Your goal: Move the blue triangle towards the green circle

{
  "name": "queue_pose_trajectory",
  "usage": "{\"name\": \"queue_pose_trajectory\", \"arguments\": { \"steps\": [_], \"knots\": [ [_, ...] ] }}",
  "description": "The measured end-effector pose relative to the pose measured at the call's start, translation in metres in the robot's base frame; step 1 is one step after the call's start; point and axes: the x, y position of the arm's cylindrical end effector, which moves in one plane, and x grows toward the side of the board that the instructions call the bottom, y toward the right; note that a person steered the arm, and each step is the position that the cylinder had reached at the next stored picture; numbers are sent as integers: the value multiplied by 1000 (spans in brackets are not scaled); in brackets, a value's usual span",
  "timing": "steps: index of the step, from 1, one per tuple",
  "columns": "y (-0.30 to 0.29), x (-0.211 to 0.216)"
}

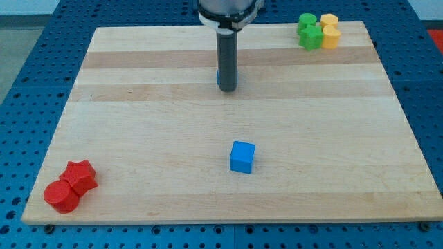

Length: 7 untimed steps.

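- Pressing at a small blue triangle block [218, 77], mostly hidden behind the rod, my tip [228, 90] carries no claw.
- Green round block [307, 21] sits far right on the wooden bench [138, 138]; most travel remains.

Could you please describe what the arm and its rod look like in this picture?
Only the arm's lower end shows at the view's top: a pale grey round housing with a thin dark band near its lower end. From it hangs a straight, smooth, dark grey cylindrical rod, ending in my tip. No cables or markings are visible.
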Motion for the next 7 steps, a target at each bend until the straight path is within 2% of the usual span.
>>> {"name": "queue_pose_trajectory", "arguments": {
  "steps": [5,7],
  "knots": [
    [-17,-119],
    [-4,-124]
  ]
}}
